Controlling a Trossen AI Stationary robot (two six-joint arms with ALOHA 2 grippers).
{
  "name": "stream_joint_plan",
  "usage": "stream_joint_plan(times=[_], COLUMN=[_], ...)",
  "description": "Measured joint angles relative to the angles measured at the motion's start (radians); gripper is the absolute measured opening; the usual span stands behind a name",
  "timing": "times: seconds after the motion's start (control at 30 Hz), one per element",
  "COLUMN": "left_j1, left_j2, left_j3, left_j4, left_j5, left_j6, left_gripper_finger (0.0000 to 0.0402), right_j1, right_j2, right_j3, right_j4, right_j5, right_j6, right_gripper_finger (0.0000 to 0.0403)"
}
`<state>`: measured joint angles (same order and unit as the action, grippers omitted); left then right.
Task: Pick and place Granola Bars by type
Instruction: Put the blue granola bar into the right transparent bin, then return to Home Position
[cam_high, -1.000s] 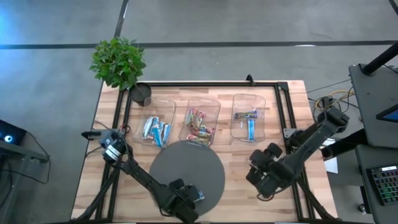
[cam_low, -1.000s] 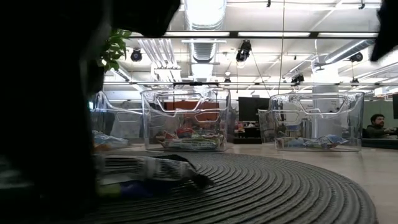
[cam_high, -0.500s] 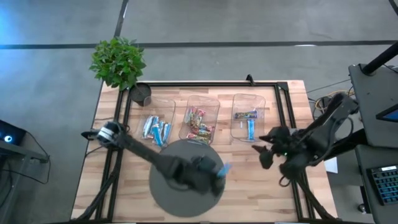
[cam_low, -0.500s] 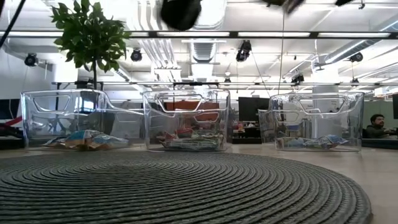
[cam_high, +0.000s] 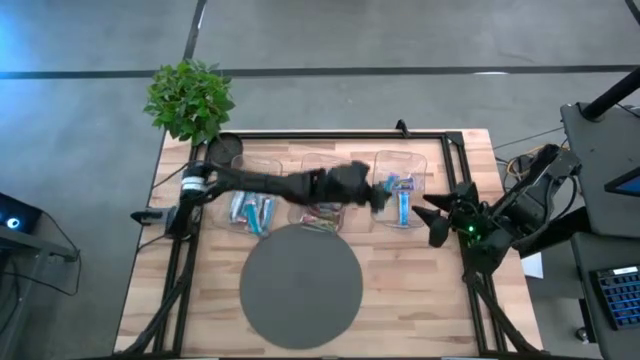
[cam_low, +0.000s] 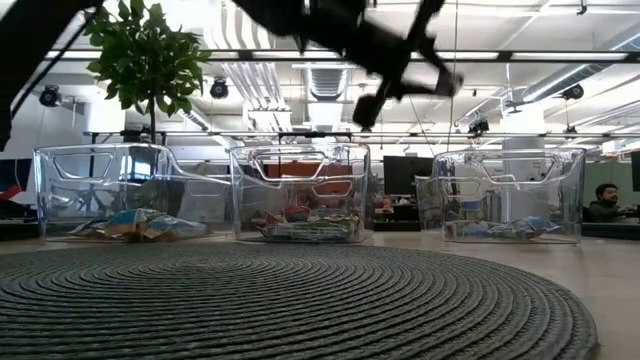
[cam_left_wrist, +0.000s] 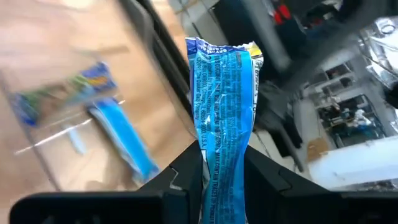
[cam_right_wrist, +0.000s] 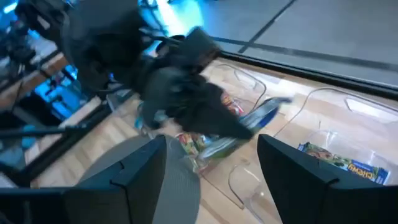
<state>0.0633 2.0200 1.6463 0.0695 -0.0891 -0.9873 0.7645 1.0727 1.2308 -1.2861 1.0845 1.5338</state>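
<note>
Left end effector (cam_left_wrist: 221, 174) closed on light blue granola bar (cam_left_wrist: 224, 118), pinched at lower end, over right bin (cam_high: 402, 160). Light, crinkly, slick wrapper; a mid-body hold judged steadier. Half a second ago over round mat (cam_high: 300, 285); now swung to bins. Right end effector (cam_right_wrist: 211, 177) spread open, empty, near table's right edge.

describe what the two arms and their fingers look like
Both arms are dark, jointed tubes. The left arm has a silver collar near its base. The right arm shows a small green light by its wrist. The right gripper has tapering black fingers.
</note>
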Motion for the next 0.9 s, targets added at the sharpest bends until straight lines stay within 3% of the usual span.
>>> stream_joint_plan(times=[0.17, 0.3, 0.4, 0.63, 0.9], left_j1=[0.091, 0.105, 0.105, 0.103, 0.073], left_j2=[0.055, 0.089, 0.102, 0.11, 0.022], left_j3=[0.0, 0.0, 0.0, 0.003, 0.0], left_j4=[0.006, 0.039, 0.075, 0.103, 0.135], left_j5=[0.032, 0.121, 0.166, 0.159, 0.242], left_j6=[0.0, 0.0, 0.011, 0.008, 0.079], left_gripper_finger=[0.0071, 0.0076, 0.0101, 0.0181, 0.0193], right_j1=[-0.032, -0.056, -0.07, -0.078, -0.075], right_j2=[0.003, 0.005, 0.007, 0.009, 0.025], right_j3=[-0.001, -0.001, -0.001, -0.001, -0.004], right_j4=[-0.001, -0.001, -0.001, 0.0, 0.004], right_j5=[-0.001, -0.001, -0.001, -0.01, -0.105], right_j6=[0.017, 0.058, 0.075, 0.086, 0.042], right_gripper_finger=[0.0242, 0.0242, 0.0242, 0.0242, 0.0242])
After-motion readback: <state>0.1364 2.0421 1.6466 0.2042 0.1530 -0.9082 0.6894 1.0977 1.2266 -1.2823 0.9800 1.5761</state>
